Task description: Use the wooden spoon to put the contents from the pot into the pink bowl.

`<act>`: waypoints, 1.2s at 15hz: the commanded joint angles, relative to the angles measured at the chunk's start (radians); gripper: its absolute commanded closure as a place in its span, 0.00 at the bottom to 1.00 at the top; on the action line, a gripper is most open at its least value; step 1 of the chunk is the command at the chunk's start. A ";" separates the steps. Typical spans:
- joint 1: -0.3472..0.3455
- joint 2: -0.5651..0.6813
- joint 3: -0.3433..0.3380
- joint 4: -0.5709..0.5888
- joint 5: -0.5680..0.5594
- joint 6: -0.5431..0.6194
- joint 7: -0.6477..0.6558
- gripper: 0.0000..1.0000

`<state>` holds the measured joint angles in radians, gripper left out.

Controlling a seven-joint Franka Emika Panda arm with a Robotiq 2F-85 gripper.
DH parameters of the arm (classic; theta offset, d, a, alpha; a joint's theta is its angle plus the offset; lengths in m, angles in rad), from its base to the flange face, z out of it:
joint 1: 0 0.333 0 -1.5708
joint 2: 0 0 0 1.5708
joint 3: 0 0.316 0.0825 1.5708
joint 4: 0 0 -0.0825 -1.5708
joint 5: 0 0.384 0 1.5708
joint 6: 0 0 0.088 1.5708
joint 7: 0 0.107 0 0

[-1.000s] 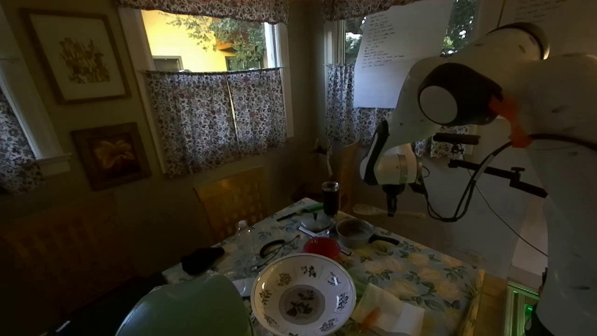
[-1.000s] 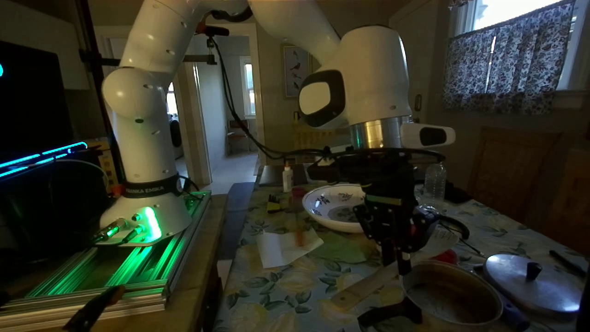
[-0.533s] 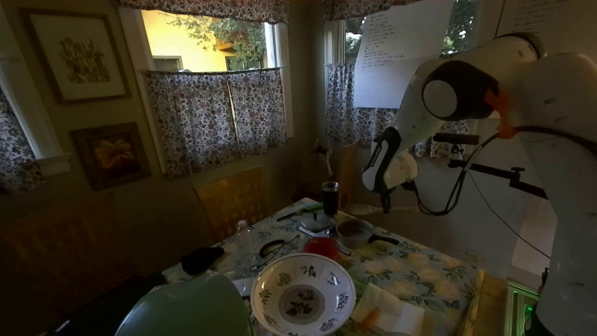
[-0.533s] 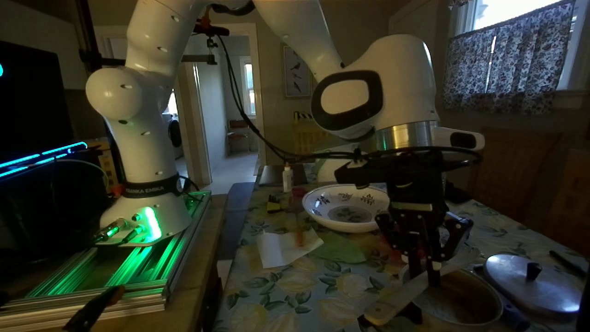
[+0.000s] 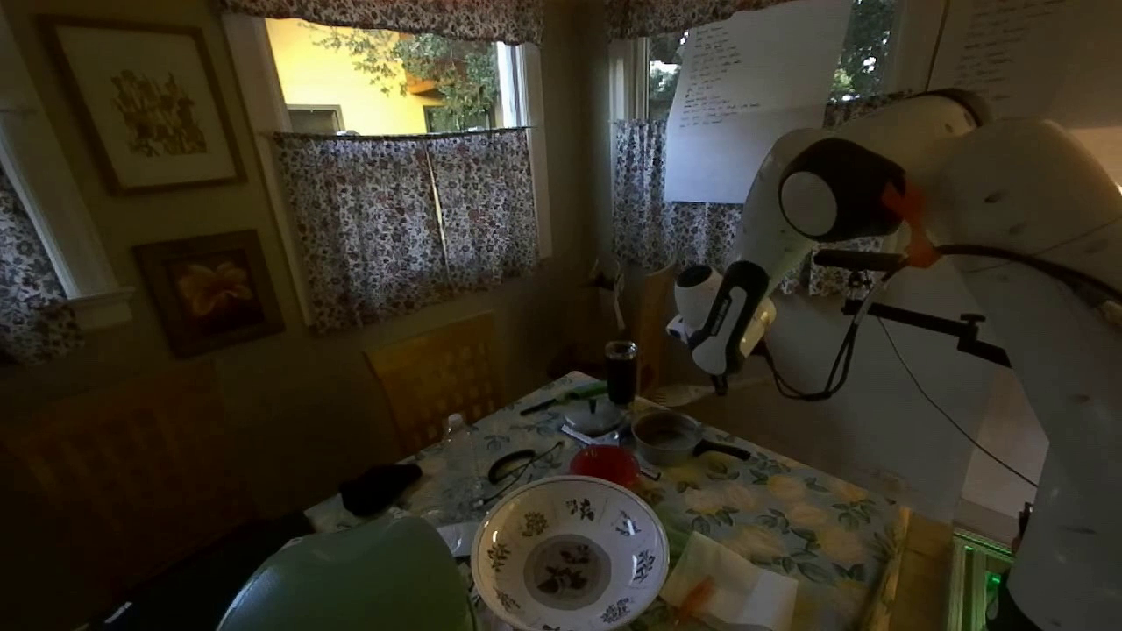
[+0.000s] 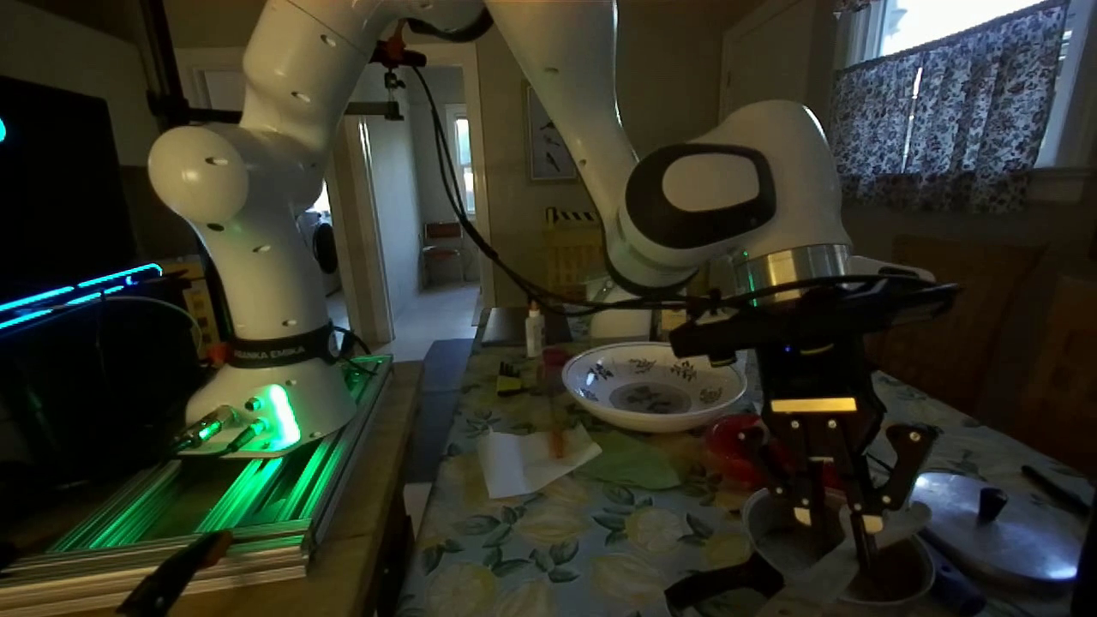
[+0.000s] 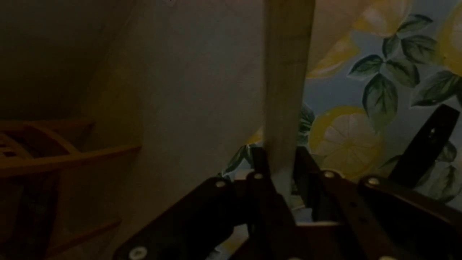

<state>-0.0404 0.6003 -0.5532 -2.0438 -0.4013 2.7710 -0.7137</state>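
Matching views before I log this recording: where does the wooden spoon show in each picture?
In an exterior view: the wooden spoon is right of centre, above the pot in the picture.
In an exterior view: the wooden spoon is lower right, overlapping the pot.
In the wrist view: the wooden spoon runs from the top edge, right of centre, down into the gripper.
Shared landmark: the lemon-print tablecloth.

The spoon (image 7: 287,90) looks like matt, smooth wood. The pot (image 5: 663,453) is dull metal; the lid (image 6: 1003,538), polished metal. The white bowl (image 6: 653,422) has a glossy glaze, the pink bowl (image 5: 605,464) a plastic sheen. The end effector (image 7: 280,155) is matt with metal screws (image 7: 138,252). The curtains (image 5: 394,228) are cloth.
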 commanded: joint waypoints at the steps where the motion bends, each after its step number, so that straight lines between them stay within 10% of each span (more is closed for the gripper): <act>1: -0.025 0.062 0.012 0.065 -0.163 -0.024 0.101 0.94; 18: -0.109 0.083 0.141 0.134 -0.802 -0.161 0.361 0.94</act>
<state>-0.1102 0.6793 -0.4617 -1.9345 -1.1055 2.6517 -0.3967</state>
